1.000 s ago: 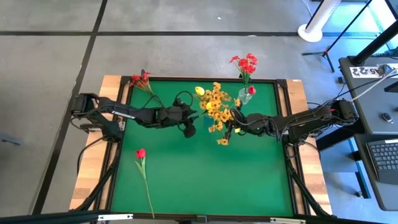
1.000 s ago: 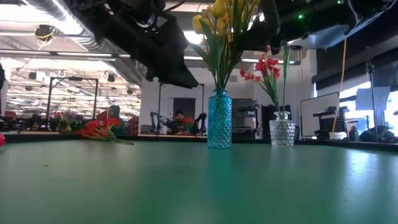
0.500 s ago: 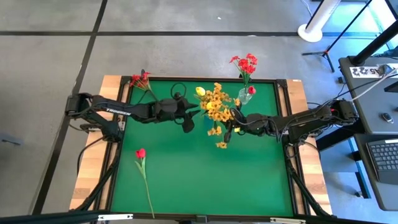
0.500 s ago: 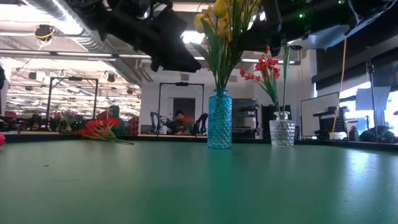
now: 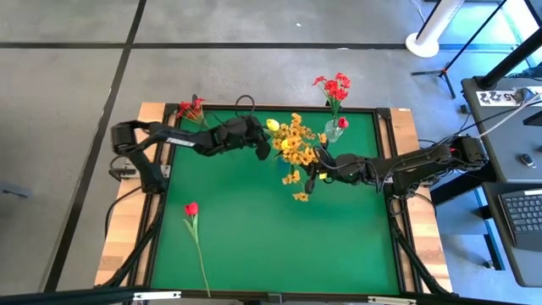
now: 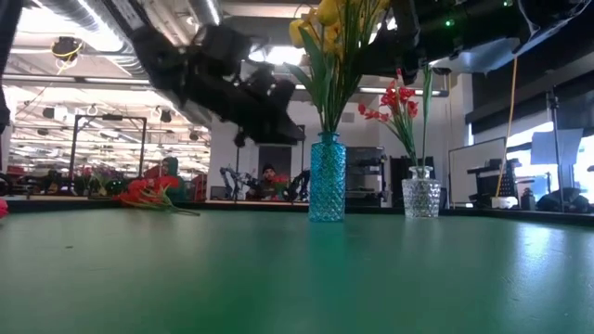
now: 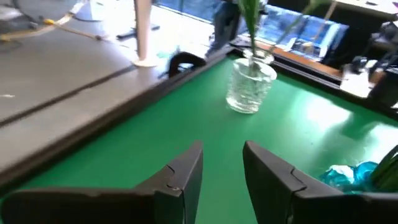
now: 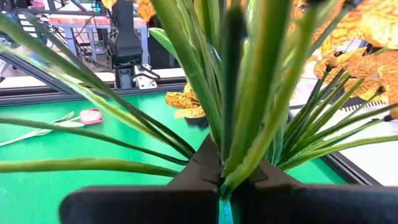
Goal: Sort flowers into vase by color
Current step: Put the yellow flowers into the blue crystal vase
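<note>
The right gripper (image 8: pixel 219 180) pinches thin yellow-flower stems (image 8: pixel 249 118) above what seems a faceted turquoise vase (image 6: pixel 327 178); the left gripper (image 7: pixel 222 165) hovers parted, empty.

A number can be seen on a white sign at the high view's top right.

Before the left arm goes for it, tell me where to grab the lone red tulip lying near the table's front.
Grip the red tulip on its thin green stem, just below the bloom, coming straight down with the fingers across the stem. It lies flat on the green table, clear of everything else. The left gripper is open near the clear vase.
</note>
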Action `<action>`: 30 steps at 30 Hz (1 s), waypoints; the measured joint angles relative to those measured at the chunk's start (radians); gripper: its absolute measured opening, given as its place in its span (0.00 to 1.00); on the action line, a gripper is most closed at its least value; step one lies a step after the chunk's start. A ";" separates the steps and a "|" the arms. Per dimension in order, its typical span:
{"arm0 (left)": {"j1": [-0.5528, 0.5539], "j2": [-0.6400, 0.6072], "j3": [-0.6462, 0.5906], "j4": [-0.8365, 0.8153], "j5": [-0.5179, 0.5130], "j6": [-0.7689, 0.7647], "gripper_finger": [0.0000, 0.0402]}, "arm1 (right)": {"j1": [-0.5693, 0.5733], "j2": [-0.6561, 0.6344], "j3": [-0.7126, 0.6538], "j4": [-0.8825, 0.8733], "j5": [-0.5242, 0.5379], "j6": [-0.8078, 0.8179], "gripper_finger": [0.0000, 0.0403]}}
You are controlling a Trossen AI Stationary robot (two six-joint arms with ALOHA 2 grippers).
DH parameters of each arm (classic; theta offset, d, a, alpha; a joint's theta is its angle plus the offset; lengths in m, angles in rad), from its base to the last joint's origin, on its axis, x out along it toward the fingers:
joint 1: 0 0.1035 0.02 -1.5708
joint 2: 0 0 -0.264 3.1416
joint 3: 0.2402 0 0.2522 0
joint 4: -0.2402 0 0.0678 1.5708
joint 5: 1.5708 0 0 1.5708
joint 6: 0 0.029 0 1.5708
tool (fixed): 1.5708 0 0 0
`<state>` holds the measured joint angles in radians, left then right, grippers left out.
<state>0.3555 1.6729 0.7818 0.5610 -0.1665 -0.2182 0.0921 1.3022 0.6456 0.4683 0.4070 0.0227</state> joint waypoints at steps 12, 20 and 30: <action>0.004 0.251 0.001 0.267 0.143 -0.042 0.28 | -0.001 0.000 0.000 0.006 0.000 0.000 0.01; -0.019 0.254 0.002 0.277 0.284 -0.036 0.28 | -0.001 0.000 -0.001 0.028 -0.002 0.000 0.01; -0.089 0.254 0.002 0.275 0.351 -0.015 0.28 | 0.000 0.000 -0.002 -0.002 -0.008 0.022 0.01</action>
<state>0.2666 1.9270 0.7834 0.8358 0.1844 -0.2333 0.0921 1.3025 0.6437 0.4659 0.3988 0.0444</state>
